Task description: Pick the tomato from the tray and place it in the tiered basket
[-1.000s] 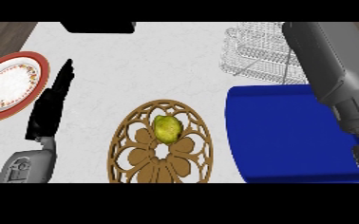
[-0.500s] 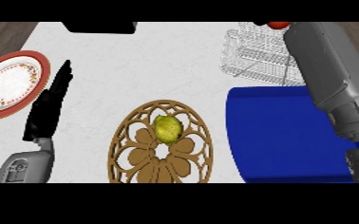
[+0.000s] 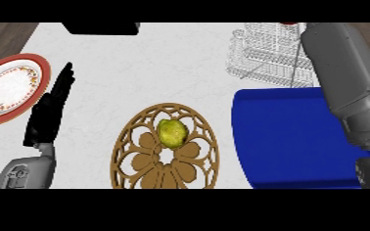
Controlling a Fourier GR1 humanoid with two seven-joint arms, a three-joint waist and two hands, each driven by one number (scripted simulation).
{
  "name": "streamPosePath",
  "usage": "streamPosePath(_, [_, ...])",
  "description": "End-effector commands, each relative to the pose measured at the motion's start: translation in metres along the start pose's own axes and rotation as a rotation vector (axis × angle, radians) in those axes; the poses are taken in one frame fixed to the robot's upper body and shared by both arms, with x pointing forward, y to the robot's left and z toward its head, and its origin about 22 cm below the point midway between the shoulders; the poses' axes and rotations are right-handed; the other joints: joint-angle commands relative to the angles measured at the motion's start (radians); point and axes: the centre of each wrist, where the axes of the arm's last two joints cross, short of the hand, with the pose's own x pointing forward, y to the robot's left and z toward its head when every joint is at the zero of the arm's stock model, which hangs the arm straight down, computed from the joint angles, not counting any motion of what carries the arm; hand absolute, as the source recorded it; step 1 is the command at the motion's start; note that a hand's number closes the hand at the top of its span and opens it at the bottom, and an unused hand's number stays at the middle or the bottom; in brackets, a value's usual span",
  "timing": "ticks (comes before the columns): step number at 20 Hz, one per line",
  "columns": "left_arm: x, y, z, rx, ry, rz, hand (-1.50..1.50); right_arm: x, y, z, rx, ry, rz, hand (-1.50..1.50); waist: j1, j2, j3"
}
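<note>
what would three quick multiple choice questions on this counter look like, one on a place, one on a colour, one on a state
1. Where does the yellow-green fruit lie?
A. on the wooden openwork trivet
B. on the blue tray
C. in the wire tiered basket

2. What colour is the rim of the plate at the left edge?
A. blue
B. red-orange
C. black

3. How is the left hand held?
A. curled round the fruit
C. pinching the plate
B. fingers straight, holding nothing

Key: 1 A, the fruit sits on the trivet's upper middle, apart from tray and basket. 2 B, a red-orange band rings the white plate. 3 B, the black fingers point up the counter beside the plate, with nothing in them.
</note>
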Motion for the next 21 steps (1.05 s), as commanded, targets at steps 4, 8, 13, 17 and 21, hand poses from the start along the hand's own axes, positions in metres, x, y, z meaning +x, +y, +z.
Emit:
streamPosePath(4, [-0.022, 0.020, 0.000, 0.034, 0.037, -0.004, 0.00, 0.000, -0.037, -0.003, -0.111, 0.037, -0.070, -1.50, -0.029, -0.004, 0.004])
streamPosePath(8, [-0.023, 0.004, 0.018, 0.038, 0.026, -0.020, 0.00, -0.006, -0.076, -0.005, -0.092, 0.154, -0.140, -1.50, -0.046, -0.015, 0.004])
streamPosePath(13, [-0.012, -0.016, 0.009, 0.024, 0.037, -0.015, 0.00, -0.077, -0.108, 0.005, -0.052, 0.202, -0.163, -1.50, -0.059, -0.011, 0.005])
streamPosePath(17, [-0.008, 0.015, 0.012, 0.043, 0.034, -0.002, 0.00, -0.119, -0.151, 0.031, -0.047, 0.193, -0.178, -1.50, -0.059, -0.014, 0.005])
streamPosePath(21, [-0.004, 0.014, 0.005, 0.052, 0.040, -0.003, 0.00, -0.159, -0.177, 0.068, -0.060, 0.138, -0.274, -1.50, -0.071, -0.013, 0.005])
